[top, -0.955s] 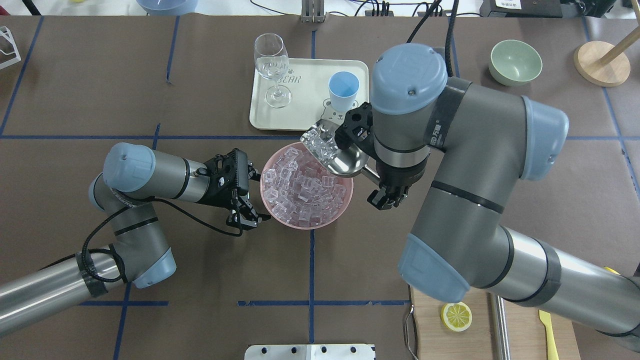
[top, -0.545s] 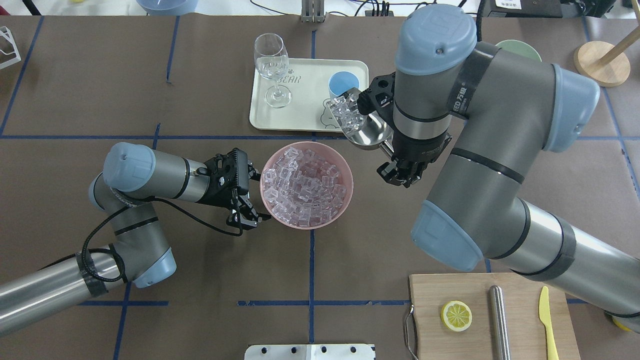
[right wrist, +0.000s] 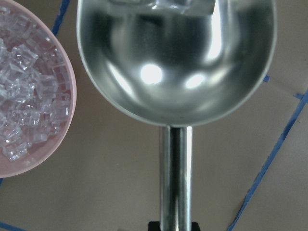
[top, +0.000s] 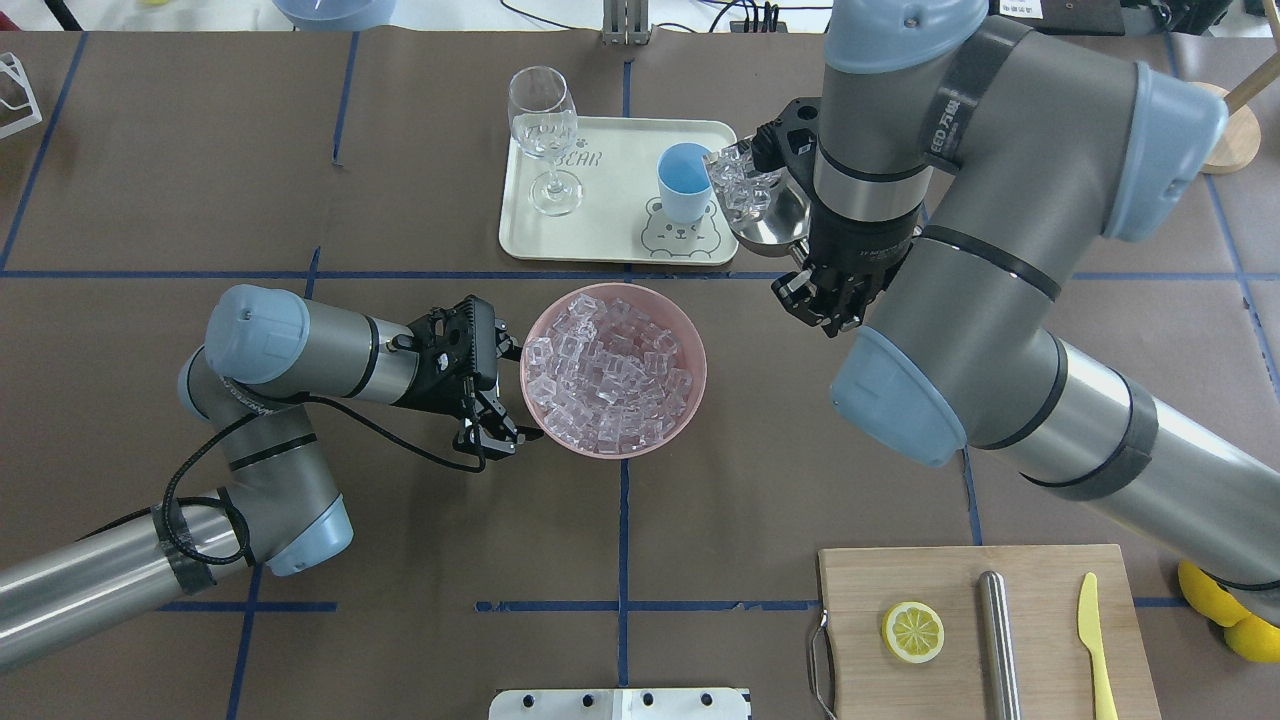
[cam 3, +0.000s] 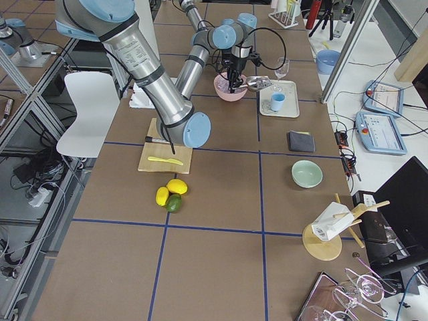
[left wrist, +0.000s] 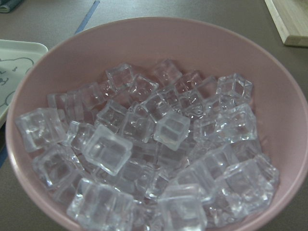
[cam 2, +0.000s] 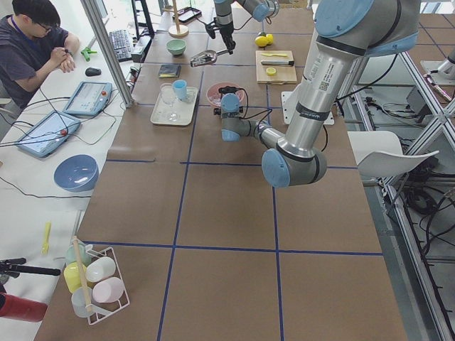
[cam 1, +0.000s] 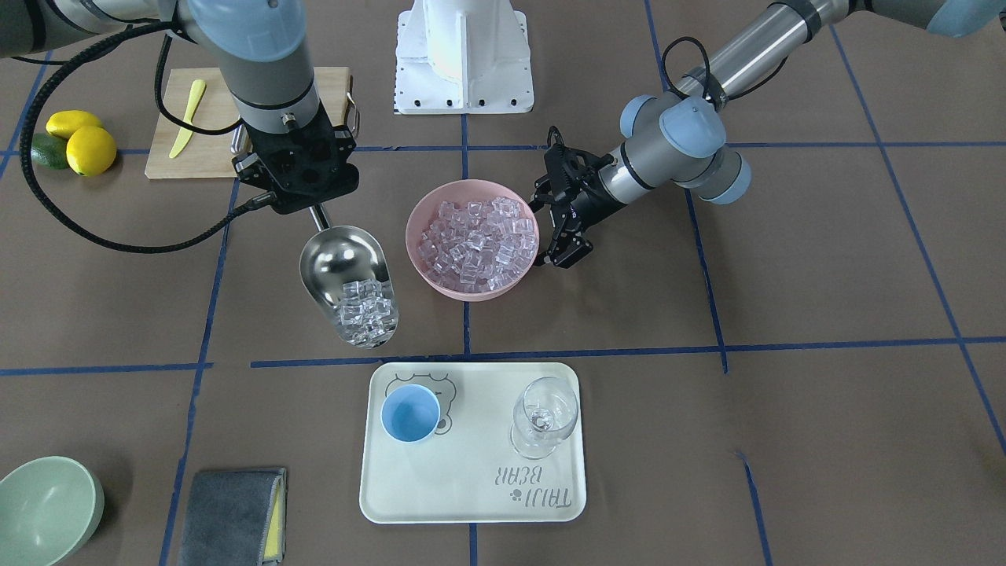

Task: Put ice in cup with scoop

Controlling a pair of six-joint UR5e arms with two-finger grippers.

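Mirror-bright steel scoop [cam 1: 346,271], glassy ice [cam 1: 365,313]

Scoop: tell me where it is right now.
In the front-facing view the scoop hangs on the view's left in the right gripper, beside the pink bowl, with ice at its mouth, short of the blue cup on the tray.

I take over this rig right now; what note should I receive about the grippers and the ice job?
Right gripper: shut on the scoop handle; scoop holds ice cubes, raised near the blue cup.
Left gripper: at the pink bowl rim; wide open.
Done: one scoopful taken.
Left: tip it into the cup, which looks empty, on the tray.
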